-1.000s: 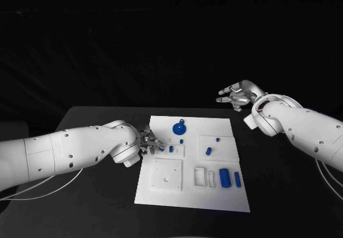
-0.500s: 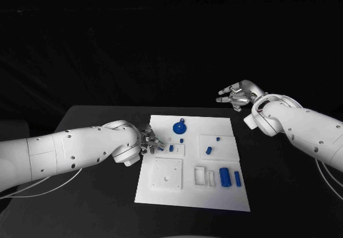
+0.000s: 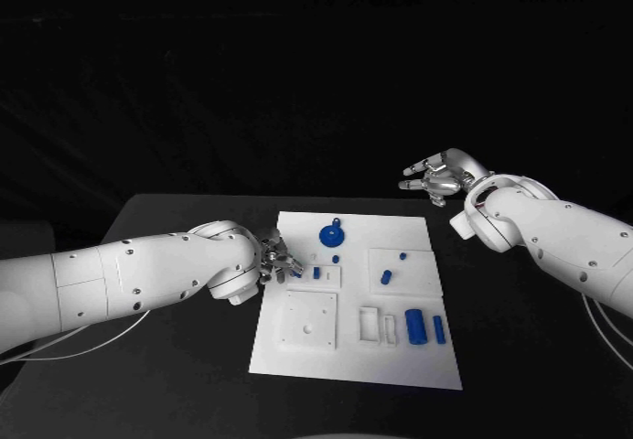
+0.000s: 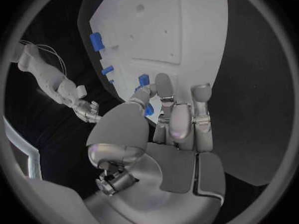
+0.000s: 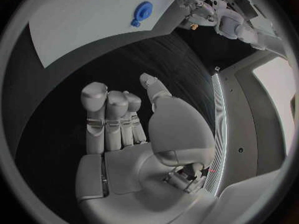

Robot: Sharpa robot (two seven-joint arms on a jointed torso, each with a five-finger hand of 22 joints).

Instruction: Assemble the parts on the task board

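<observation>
— Where is the left hand (image 3: 278, 261) working?

— At the left edge of the task board (image 3: 356, 377), its fingers (image 4: 182, 122) curled together over a small blue part (image 3: 318, 272) on the board's left side. In the left wrist view a bit of blue peeks out beside the fingertips. I judge it is pinching or about to pinch that piece, but I cannot tell whether the part is truly held — the fingers hide the contact.

— And the right hand (image 3: 441, 176)?

— Raised off the far right of the board, over the black table (image 3: 172, 219), well apart from everything. Fingers loosely spread, nothing in them.

— What else lies on the board?

— A round blue disc (image 3: 331, 238) near the far edge, a small blue peg (image 3: 385, 277) right of centre, and two blue cylinders (image 3: 415, 326) at the near right, beside pale rectangular slots (image 3: 368, 325). A raised square block (image 3: 309, 321) sits at the near left.

— How should the step go?

— Slowly, I'd say. The piece is small and the fingertips crowd it, so the grip wants to be centred before any lift; a skewed pinch could flick it across the board. Lift straight, keep it upright, and only then carry it toward its seat — which seat, I can't tell from here.
</observation>
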